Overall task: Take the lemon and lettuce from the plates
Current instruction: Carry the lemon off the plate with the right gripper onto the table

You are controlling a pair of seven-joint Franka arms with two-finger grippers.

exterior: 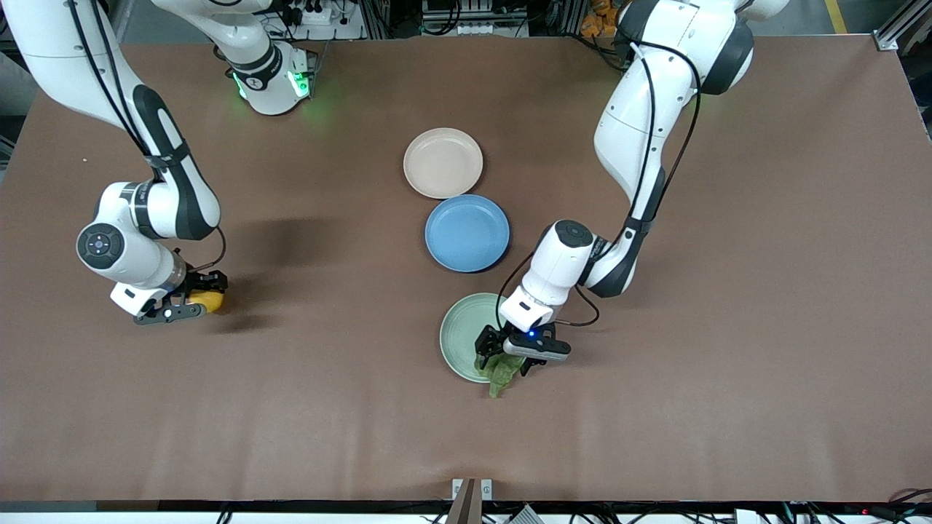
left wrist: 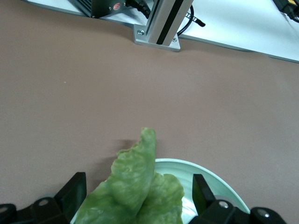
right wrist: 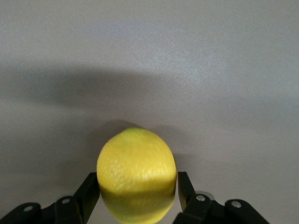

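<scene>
Surface, front view: brown matte table point(exterior: 728, 327) fills the view, with both arm bases along its top edge.
Plates, front view: round shallow beige-cream plate point(exterior: 443, 162) sits farthest from the camera; a round blue plate point(exterior: 467, 233) lies just nearer, their rims touching or nearly so; a round pale mint green plate point(exterior: 466, 331) lies nearest, apart from the blue one.
Left gripper, front view: left gripper point(exterior: 515, 358) is low over the nearer rim of the mint plate, on its side toward the left arm's end of the table, its fingers on either side of the wrinkly dark green lettuce leaf point(exterior: 499, 371), which hangs over the rim toward the camera.
Right gripper, front view: right gripper point(exterior: 191, 300) is low over bare table toward the right arm's end, well apart from the plates, opening around the small yellow dimpled lemon point(exterior: 206, 300).
Left wrist view: lettuce point(left wrist: 135, 186) rises between the two black fingers point(left wrist: 72, 193), which flank it with space showing at each side; whether they pinch it I cannot tell. Mint plate rim point(left wrist: 219, 179) shows under the leaf, with brown table around it.
Right wrist view: lemon point(right wrist: 136, 173) sits between both black fingers point(right wrist: 88, 193), above bare table that looks grey.
</scene>
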